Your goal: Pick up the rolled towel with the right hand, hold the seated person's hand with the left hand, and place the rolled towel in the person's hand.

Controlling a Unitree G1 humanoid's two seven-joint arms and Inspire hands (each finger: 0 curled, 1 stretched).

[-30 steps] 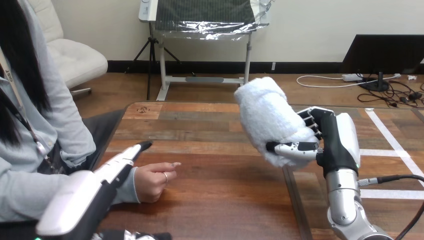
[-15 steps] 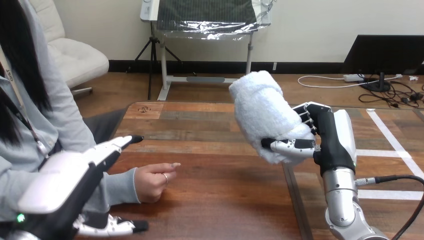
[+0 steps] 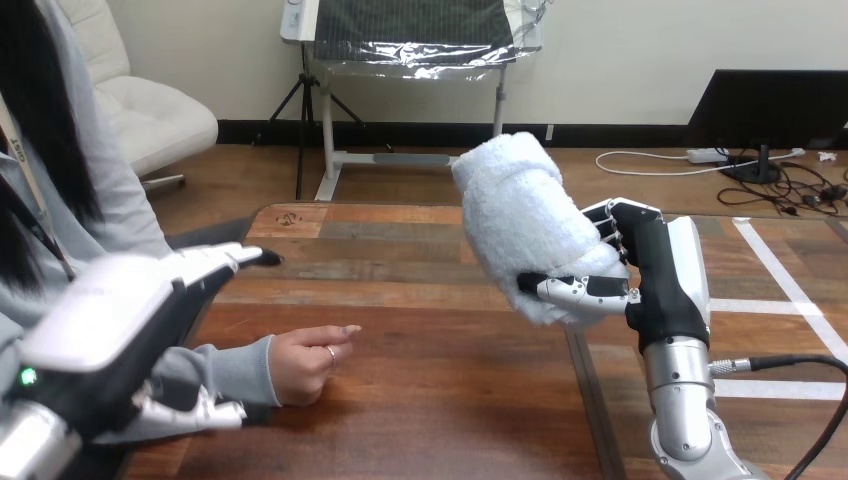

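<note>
Where the table (image 3: pixel 450 400) lay bare between the arms, we noted the left hand (image 3: pixel 110 320) nearest, fingers straight and thumb spread, over the person's sleeve (image 3: pixel 225 372); contact unclear. The person's hand (image 3: pixel 305 362) rested curled on the wood. Farther right, the right hand (image 3: pixel 660 290) clasped the rolled towel (image 3: pixel 520 225), raised above the table.

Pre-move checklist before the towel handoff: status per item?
1. Rolled towel gripped by right hand: ok, fingers and thumb curled round it.
2. Towel clear of the table: ok, held up above it.
3. Left hand holding the person's hand: not ok, it is open, over the sleeve.
4. Person's hand open to receive: not ok, fingers curled, resting on the table.
5. Path from towel to person's hand: ok, bare table between.
</note>
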